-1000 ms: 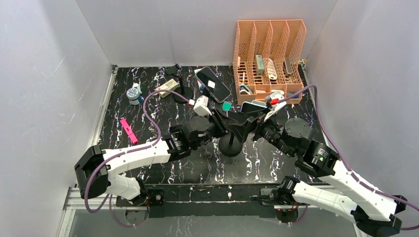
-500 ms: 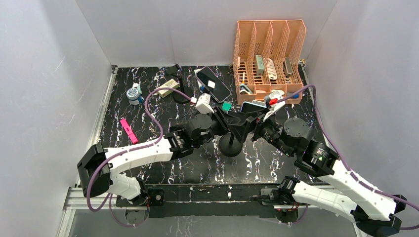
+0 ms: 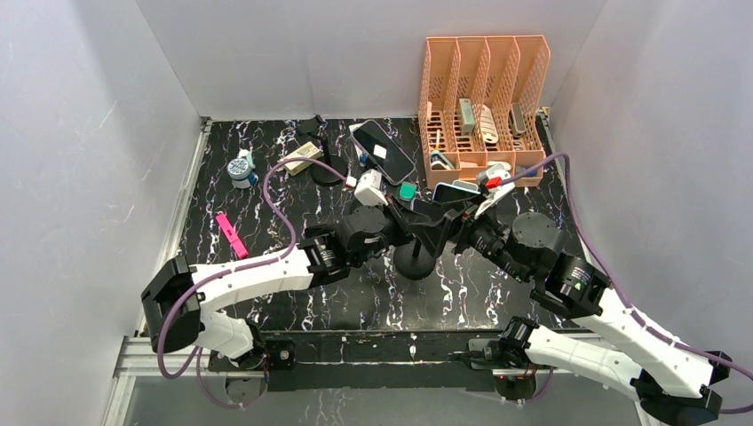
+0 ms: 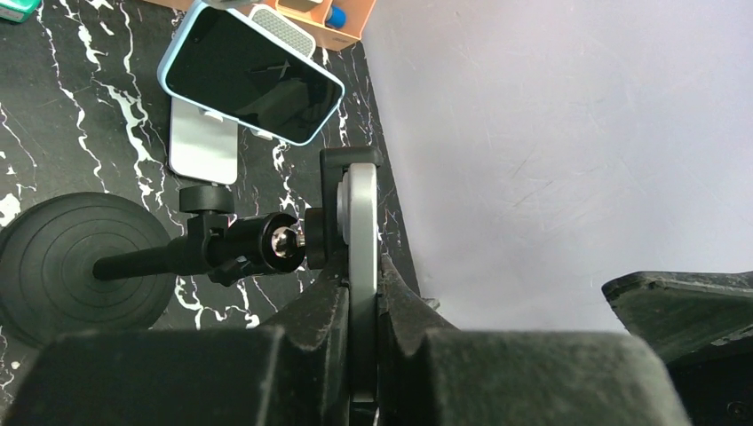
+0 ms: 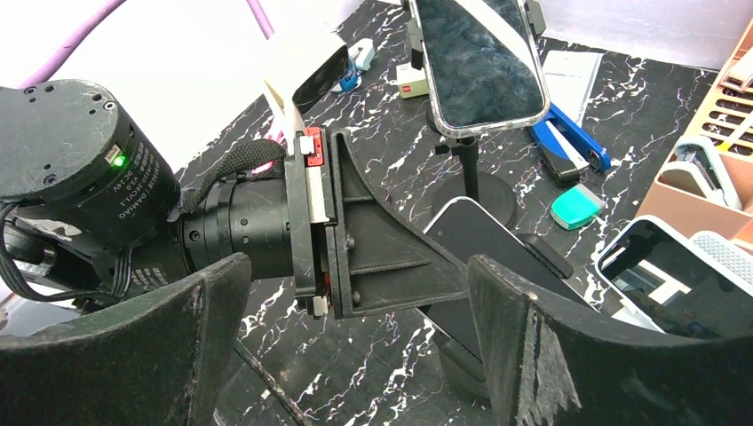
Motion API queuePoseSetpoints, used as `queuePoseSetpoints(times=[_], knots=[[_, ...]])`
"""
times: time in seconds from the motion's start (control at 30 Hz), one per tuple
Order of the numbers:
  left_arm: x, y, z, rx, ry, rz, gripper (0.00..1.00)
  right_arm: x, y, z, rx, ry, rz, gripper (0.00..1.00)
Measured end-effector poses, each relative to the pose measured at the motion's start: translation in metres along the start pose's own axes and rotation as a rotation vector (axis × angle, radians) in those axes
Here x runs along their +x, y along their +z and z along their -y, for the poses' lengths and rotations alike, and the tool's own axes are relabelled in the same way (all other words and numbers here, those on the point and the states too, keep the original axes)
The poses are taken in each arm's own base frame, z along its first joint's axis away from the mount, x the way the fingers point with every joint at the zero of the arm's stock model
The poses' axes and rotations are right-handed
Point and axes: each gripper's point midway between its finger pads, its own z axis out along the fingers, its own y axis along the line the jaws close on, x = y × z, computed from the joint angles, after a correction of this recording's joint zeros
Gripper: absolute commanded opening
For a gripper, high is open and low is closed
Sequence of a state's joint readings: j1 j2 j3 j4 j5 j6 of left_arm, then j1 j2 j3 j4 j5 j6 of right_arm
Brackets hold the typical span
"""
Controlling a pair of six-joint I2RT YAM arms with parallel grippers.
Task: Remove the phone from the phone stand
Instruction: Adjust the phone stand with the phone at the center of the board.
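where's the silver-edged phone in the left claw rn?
Mid-table in the top view: the silver-edged phone is mounted on the black round-based stand, edge pinched in the left claw, with the blue-cased phone just behind it toward the peach file organiser.

We look down from above and behind onto the whole table [image 3: 209, 191]. Our wrist views sit close behind their fingers [image 5: 115, 355], facing roughly opposite ways; both catch the blue-cased phone [image 4: 249, 75].

phone [image 4: 361, 222] rim looks smooth silvery metal; phone stand [image 4: 80, 266] matt black, base finely ridged; table [image 4: 80, 115] smooth black marble-look, white veins.
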State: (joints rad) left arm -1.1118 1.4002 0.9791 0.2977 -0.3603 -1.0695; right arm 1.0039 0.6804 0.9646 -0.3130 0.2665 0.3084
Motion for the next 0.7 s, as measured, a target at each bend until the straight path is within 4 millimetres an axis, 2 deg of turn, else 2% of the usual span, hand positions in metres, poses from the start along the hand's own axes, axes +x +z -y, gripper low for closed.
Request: queuePoseSetpoints(times=[0.3,0.7], knots=[[-0.003,-0.007,-0.002,-0.017,0.024,-0.001,0.00,0.001,0.001,0.000,0.001,-0.002,-0.002,0.99],[-0.009,-0.048,-0.013,-0.050,0.164,-0.078,0.00,0.008,0.013,-0.003,-0.010,-0.070,-0.065,0.99]])
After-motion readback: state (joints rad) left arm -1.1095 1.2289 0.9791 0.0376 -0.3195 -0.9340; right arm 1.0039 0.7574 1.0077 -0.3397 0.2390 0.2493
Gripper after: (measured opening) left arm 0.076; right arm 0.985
